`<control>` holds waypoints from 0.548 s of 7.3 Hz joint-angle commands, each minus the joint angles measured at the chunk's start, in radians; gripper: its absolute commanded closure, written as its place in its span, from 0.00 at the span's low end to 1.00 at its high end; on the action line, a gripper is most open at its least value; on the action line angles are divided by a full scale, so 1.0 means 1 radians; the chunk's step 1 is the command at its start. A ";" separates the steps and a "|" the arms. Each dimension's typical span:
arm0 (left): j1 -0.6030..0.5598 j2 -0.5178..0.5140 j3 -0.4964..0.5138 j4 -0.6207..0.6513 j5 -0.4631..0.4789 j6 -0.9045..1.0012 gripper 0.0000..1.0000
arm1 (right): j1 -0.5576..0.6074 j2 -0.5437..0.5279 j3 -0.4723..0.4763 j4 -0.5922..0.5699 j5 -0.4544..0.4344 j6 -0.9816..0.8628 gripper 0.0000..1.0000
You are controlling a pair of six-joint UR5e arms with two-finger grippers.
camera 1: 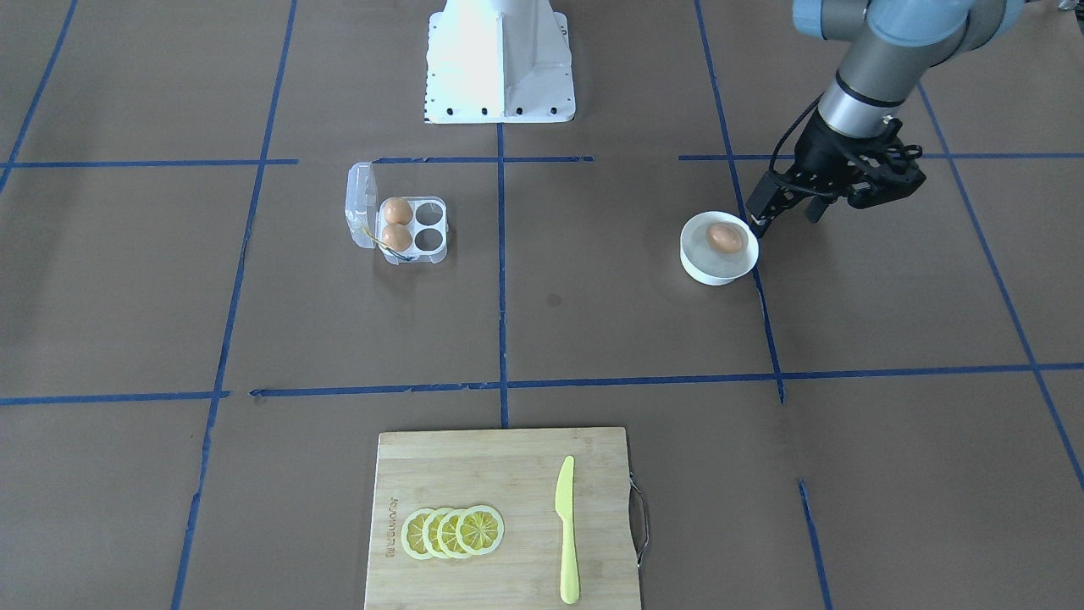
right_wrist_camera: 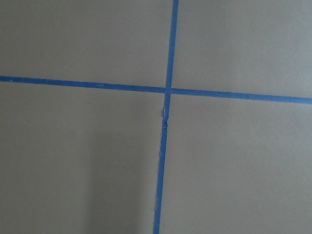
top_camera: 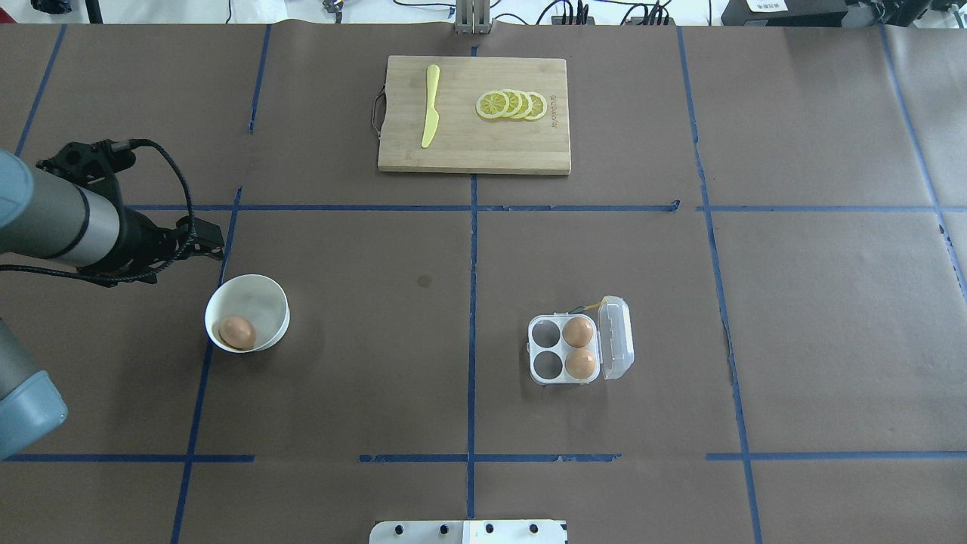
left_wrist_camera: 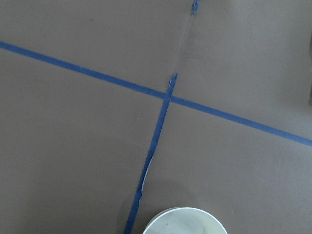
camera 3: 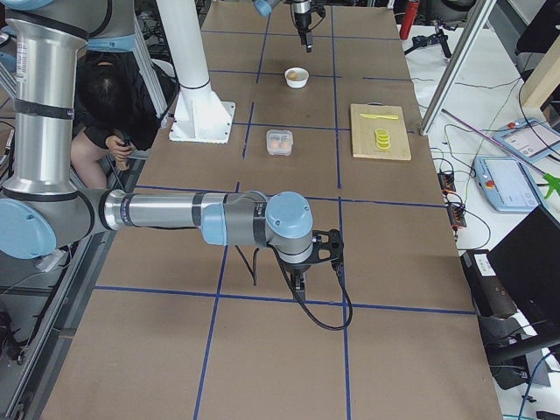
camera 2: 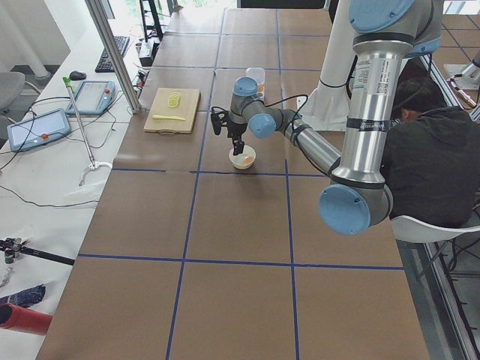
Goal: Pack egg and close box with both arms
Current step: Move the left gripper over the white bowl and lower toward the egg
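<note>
One orange-brown egg (camera 1: 724, 238) lies in a round white bowl (camera 1: 703, 269); it also shows in the overhead view (top_camera: 237, 331). The clear box (camera 1: 428, 240) stands on the table with its lid (camera 1: 360, 203) open and upright. Two more eggs (camera 1: 397, 210) fill the two cups nearest the lid, and the other two cups are bare. My left gripper (camera 1: 783, 220) hovers just beside the bowl's rim, tilted down; it looks open and empty. My right gripper (camera 3: 300, 278) shows only in the exterior right view, high over bare table far from the box; I cannot tell its state.
A wooden cutting board (camera 1: 474, 474) with a yellow knife (camera 1: 566, 525) and lemon slices (camera 1: 453, 531) lies at the far edge. The white pedestal base (camera 1: 500, 59) stands at the robot's side. Blue tape lines cross the brown table. The bowl's rim (left_wrist_camera: 185, 214) shows at the bottom of the left wrist view.
</note>
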 commanded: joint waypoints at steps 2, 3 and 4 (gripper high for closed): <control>0.082 -0.120 0.063 0.140 0.078 -0.032 0.04 | 0.000 0.006 -0.002 -0.001 0.000 0.001 0.00; 0.104 -0.122 0.082 0.141 0.110 -0.053 0.06 | 0.000 0.006 -0.002 -0.001 0.000 0.001 0.00; 0.122 -0.122 0.091 0.141 0.122 -0.061 0.08 | 0.000 0.006 -0.002 -0.001 0.002 0.001 0.00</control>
